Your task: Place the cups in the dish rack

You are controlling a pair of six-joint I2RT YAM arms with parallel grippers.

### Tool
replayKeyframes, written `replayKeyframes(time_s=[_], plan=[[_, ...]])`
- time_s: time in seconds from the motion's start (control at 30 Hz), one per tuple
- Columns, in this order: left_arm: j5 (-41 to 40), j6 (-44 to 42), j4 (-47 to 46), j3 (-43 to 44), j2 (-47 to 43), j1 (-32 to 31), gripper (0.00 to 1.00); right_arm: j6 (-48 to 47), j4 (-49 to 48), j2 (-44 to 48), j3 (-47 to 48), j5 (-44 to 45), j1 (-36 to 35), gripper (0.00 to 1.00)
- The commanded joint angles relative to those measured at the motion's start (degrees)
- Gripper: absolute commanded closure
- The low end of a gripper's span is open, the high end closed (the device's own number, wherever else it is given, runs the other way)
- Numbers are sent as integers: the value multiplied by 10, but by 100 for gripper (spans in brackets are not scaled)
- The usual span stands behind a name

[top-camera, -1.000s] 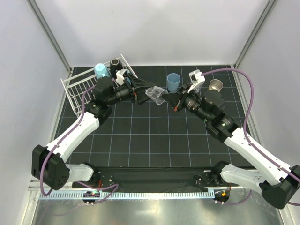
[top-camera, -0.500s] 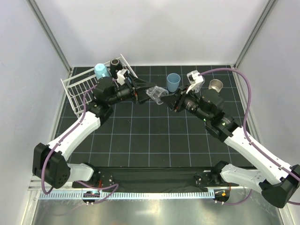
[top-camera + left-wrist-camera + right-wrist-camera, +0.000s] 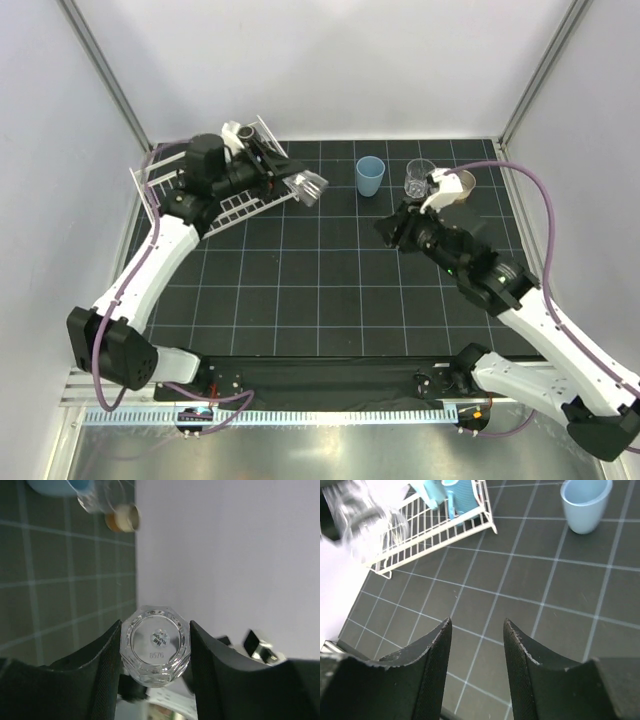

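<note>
The left pincer (image 3: pixel 155 626) is clamped tight on a clear glass (image 3: pixel 311 187), just beside the dish rack (image 3: pixel 240 205) at ten o'clock on the counter (image 3: pixel 330 290). The right pincer (image 3: pixel 476 630) gapes wide, holding nothing.

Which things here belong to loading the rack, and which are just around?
Job: dish rack, held clear glass, left gripper, standing clear glass, light blue tumbler, brown cup, light blue mug in rack.
Just around: black grid mat, purple cable.
</note>
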State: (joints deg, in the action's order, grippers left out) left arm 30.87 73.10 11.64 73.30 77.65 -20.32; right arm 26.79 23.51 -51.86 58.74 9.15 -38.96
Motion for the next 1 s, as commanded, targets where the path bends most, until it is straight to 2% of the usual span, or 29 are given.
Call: replayKeyframes(time_s=[0.0,0.1,0.13,0.23,0.33,0.6,0.77,0.97], plan=[[-102,-215,129,70,14,42,100,24,78,52,12,42,0,52],[-176,-290,200,127,41,54,100,34,121,78,7,43,1,52],[-224,-333,205,141,46,55,100,34,131,96,5,45,0,52],[-286,-400,197,150,63,58,100,35,168,126,2,53,1,52],[-361,-438,186,160,84,63,100,31,194,147,6,68,0,51],[-460,-493,96,115,121,78,100,32,245,177,18,96,0,49],[-488,-529,-35,49,138,81,100,39,267,202,22,122,-1,48],[-501,-536,-75,63,205,85,100,49,285,206,28,123,0,48]])
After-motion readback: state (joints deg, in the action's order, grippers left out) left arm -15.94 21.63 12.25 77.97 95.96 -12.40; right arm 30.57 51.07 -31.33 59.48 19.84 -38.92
